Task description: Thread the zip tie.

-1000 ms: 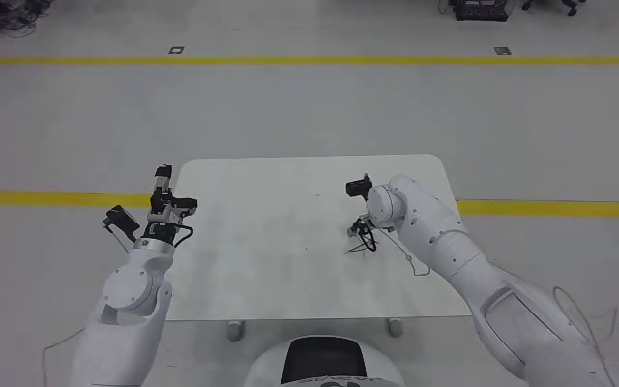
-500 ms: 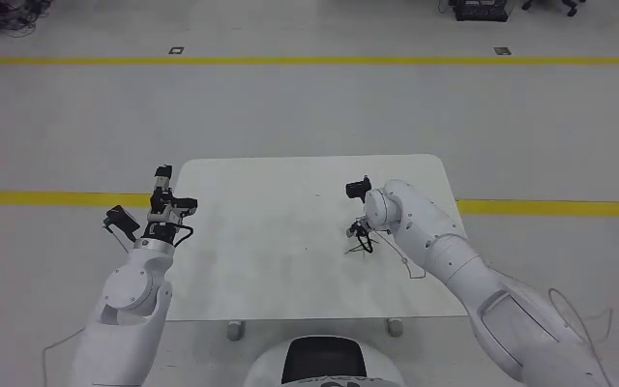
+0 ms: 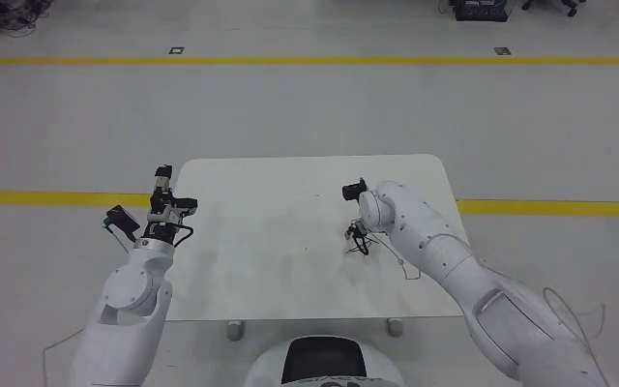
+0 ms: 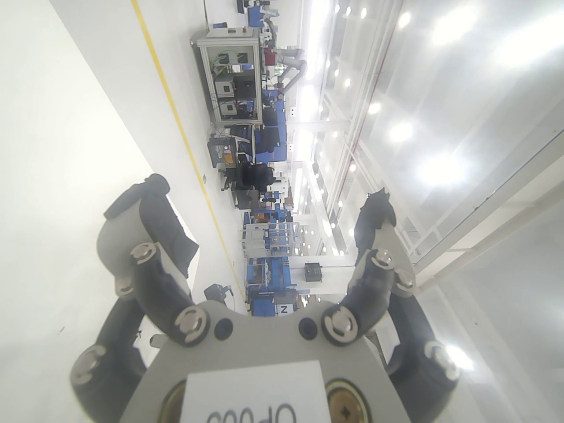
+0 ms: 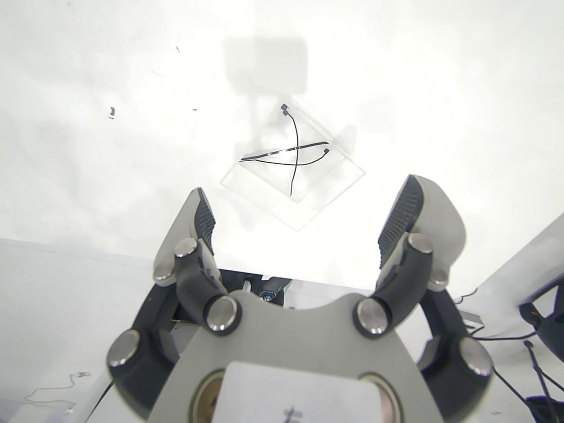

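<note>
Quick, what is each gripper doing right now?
Left gripper: open, empty.
Right gripper: open, empty, pointed at the zip ties.

From above, the right gripper (image 3: 359,235) is a small dark shape that we cannot tell apart from whatever lies under it. In the right wrist view, thin zip ties (image 5: 296,149) cross on a clear tray (image 5: 308,211). We cannot tell whether any is threaded. Dark specks (image 5: 112,112) on the table (image 5: 88,24) are too small to name.
</note>
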Robot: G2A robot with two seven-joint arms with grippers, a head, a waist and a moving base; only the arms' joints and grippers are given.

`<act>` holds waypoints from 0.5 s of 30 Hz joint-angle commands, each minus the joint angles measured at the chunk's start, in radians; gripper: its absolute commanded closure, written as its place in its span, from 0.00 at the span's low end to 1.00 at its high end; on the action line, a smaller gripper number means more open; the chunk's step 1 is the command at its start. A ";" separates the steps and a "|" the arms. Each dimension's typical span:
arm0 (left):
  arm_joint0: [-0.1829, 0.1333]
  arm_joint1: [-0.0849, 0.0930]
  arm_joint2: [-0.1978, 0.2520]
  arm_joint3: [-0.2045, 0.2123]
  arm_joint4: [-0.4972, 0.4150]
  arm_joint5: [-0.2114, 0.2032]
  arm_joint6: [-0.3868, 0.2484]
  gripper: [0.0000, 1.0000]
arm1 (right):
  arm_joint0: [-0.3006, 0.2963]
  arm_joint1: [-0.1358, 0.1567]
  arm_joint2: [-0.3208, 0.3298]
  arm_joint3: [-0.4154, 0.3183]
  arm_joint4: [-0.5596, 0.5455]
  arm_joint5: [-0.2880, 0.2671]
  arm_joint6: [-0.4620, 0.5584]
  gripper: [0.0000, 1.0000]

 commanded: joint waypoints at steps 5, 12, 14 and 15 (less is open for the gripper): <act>0.000 0.000 0.000 0.000 0.000 0.000 0.000 0.00 | -0.004 -0.006 0.002 0.013 0.001 -0.035 0.004 0.00; 0.000 0.000 0.000 0.000 0.000 0.000 0.000 0.00 | -0.004 -0.012 0.011 0.021 -0.001 -0.034 -0.003 0.16; 0.000 0.000 0.000 0.000 0.000 0.000 0.000 0.00 | -0.006 -0.012 0.016 0.020 -0.004 -0.032 -0.005 0.42; 0.000 0.000 0.000 0.000 0.000 0.000 0.000 0.00 | -0.007 -0.012 0.018 0.019 -0.006 -0.032 -0.004 0.45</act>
